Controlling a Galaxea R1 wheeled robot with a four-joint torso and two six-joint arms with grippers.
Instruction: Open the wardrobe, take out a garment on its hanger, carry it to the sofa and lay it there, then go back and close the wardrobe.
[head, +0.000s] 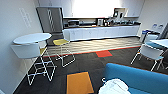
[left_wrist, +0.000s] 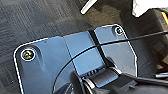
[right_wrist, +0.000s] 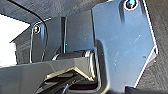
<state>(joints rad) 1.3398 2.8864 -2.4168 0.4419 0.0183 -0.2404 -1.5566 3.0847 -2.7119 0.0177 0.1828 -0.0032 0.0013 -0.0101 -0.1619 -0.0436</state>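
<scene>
The white garment (head: 114, 87) lies crumpled on the seat of the bright blue sofa (head: 142, 77) at the lower right of the head view. A thin white hook of the hanger (head: 103, 80) pokes out at the garment's left edge, over the sofa's rounded corner. In both wrist views, dark robot parts hang over dark grey carpet, and no fingers can be made out. The left wrist view also catches a white chair leg (left_wrist: 88, 6) on the carpet.
A round white high table (head: 32, 38) with two white wire-legged stools (head: 61, 42) stands at the left wall. White chairs with blue seats (head: 150, 53) and a table are at the right. A long kitchen counter (head: 100, 31) and a tall grey fridge (head: 50, 20) line the far wall.
</scene>
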